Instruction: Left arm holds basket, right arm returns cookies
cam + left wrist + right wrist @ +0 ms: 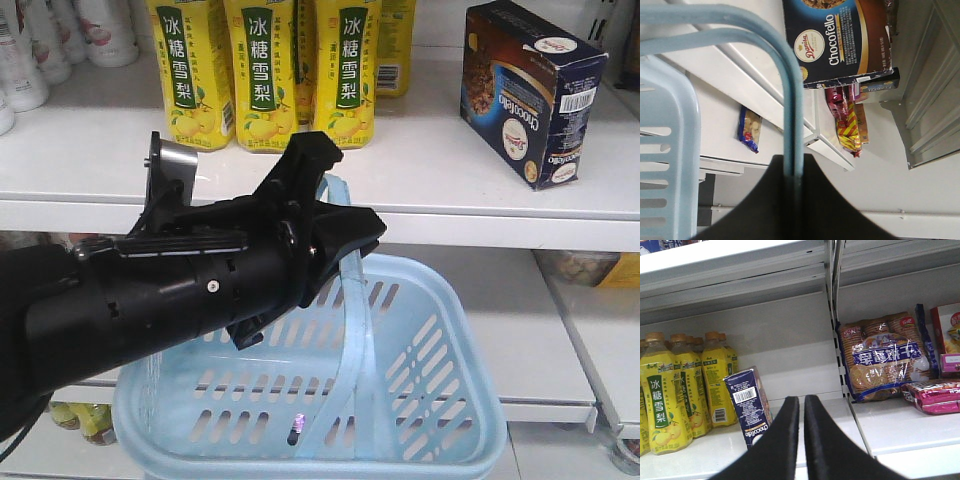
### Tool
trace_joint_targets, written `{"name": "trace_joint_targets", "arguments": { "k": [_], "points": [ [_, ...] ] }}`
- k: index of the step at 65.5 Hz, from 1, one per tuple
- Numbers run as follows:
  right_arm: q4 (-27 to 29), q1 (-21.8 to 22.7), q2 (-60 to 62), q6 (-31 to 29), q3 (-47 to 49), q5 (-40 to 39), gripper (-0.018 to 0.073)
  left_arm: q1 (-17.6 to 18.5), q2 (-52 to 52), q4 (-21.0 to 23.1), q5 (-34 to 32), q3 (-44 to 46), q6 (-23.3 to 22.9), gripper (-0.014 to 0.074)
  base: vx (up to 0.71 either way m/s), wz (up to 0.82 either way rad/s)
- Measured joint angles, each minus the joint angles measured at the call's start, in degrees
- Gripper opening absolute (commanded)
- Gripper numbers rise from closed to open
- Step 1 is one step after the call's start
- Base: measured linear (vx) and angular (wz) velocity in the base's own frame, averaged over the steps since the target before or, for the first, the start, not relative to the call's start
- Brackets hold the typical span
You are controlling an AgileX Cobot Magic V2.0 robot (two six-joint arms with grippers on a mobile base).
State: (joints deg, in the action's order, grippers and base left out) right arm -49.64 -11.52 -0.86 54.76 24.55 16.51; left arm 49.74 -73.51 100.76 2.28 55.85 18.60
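My left gripper (pixel 345 225) is shut on the hoop handle (pixel 791 100) of the light blue basket (pixel 440 400), which hangs below the shelf edge. In the left wrist view the handle runs straight between the two black jaws of the left gripper (pixel 792 160). The cookies (pixel 530 90), a dark navy Chocofello box, stand on the white shelf (pixel 420 170), clear of both grippers. In the right wrist view the cookies (pixel 750 402) stand just left of my right gripper (pixel 801 399), whose fingers are shut with nothing between them.
Yellow drink bottles (pixel 265 70) stand in a row left of the cookie box, seen as bottles (pixel 665 395) in the right wrist view. A shelf divider (pixel 840 365) separates the cookie box from a biscuit pack (pixel 885 357) and a pink packet (pixel 935 395) on the right.
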Motion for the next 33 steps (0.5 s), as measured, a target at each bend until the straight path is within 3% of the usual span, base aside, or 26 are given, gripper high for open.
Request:
{"name": "trace_joint_targets", "arguments": {
  "k": [33],
  "points": [
    [0.00,0.00,0.00,0.00,0.00,0.02,-0.0010,0.00,0.00,0.00,-0.78,0.00,0.00,0.0000,0.00,0.00]
  ]
}}
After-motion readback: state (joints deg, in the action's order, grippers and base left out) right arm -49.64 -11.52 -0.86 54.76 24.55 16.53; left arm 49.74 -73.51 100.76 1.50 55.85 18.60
